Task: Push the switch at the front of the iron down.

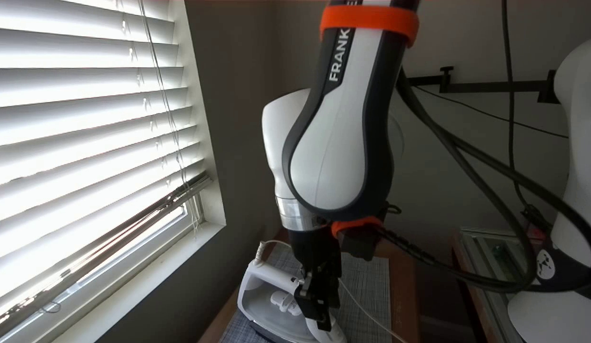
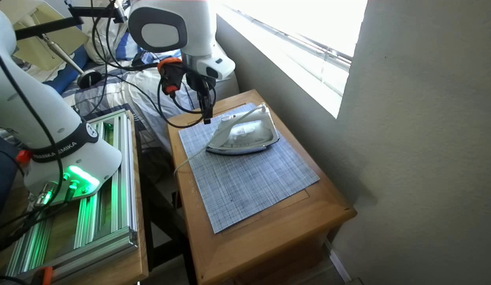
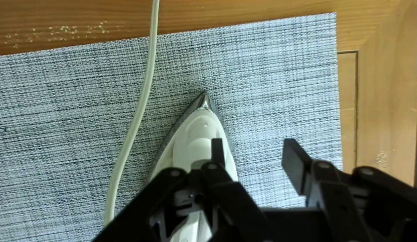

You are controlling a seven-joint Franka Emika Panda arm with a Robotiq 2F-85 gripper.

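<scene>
The white and pale grey iron point(image 1: 264, 309) stands on its soleplate on a grey woven mat, and it also shows in an exterior view point(image 2: 251, 136). In the wrist view the iron's nose point(image 3: 199, 126) points up the picture. My gripper point(image 3: 253, 158) is open and empty. Its left finger overlaps the right side of the iron's front top, and its right finger is over the mat. The gripper also shows in both exterior views point(image 1: 320, 314) point(image 2: 207, 118), close to the iron's nose end. A greyish rounded part point(image 3: 199, 163) is partly hidden by the left finger; I cannot tell whether it is the switch.
The mat point(image 2: 253, 190) lies on a wooden table point(image 2: 285, 237). The iron's white cord point(image 3: 141, 107) runs across the mat and over the table's edge. A wall and a window with blinds point(image 1: 85, 119) stand beside the table. A bed point(image 2: 142, 99) is behind it.
</scene>
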